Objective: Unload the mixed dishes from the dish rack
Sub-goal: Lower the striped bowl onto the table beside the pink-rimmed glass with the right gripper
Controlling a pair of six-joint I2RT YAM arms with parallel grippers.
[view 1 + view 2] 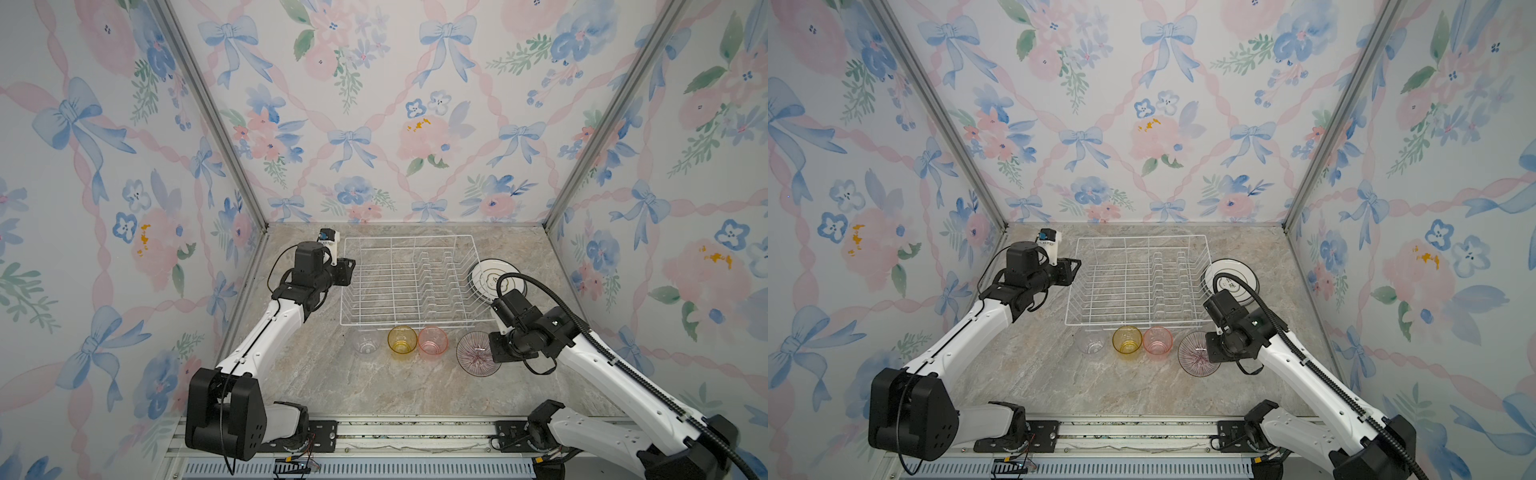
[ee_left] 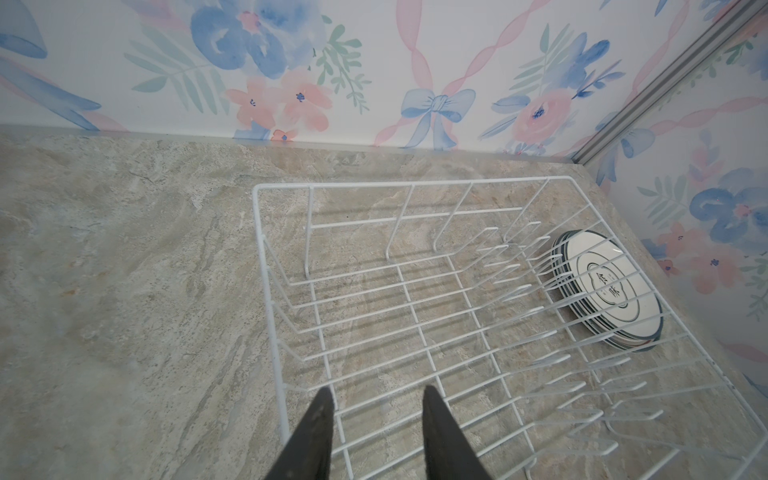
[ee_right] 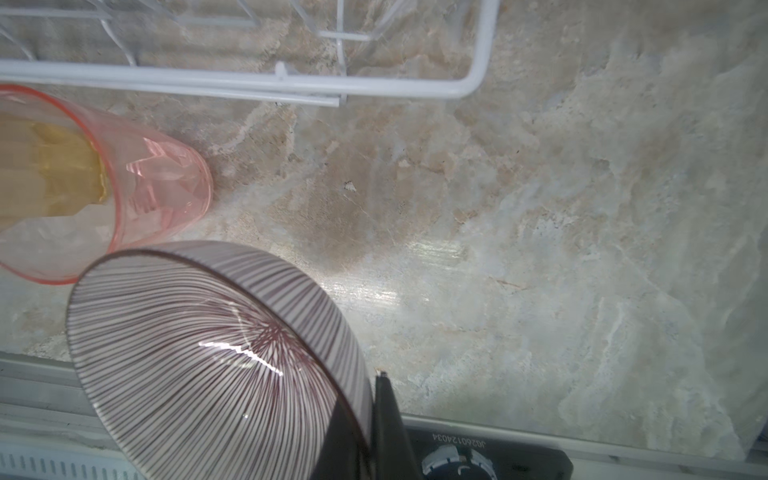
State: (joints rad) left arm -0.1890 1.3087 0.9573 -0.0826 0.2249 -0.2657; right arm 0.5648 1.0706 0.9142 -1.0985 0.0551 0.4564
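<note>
Right end effector [image 3: 365, 399] is clamped tight on the bowl [image 1: 476, 353] rim, one finger inside, one outside, just right of the pink tumbler [image 1: 433, 340]. The yellow tumbler [image 1: 402, 339] and clear tumbler [image 1: 365, 341] line up beside it, in front of the rack [image 1: 390, 286]. Plates [image 1: 484, 270] sit stacked on the worktop [image 1: 374, 386] at the rack's right. My left end effector [image 2: 377, 390] hangs part open, gripping nothing, over the rack's left rim.

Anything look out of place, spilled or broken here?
Nothing stands out. The dish rack is empty, the plates are stacked beside it, three tumblers stand upright in line, and the right gripper pinches the striped bowl at its rim.
</note>
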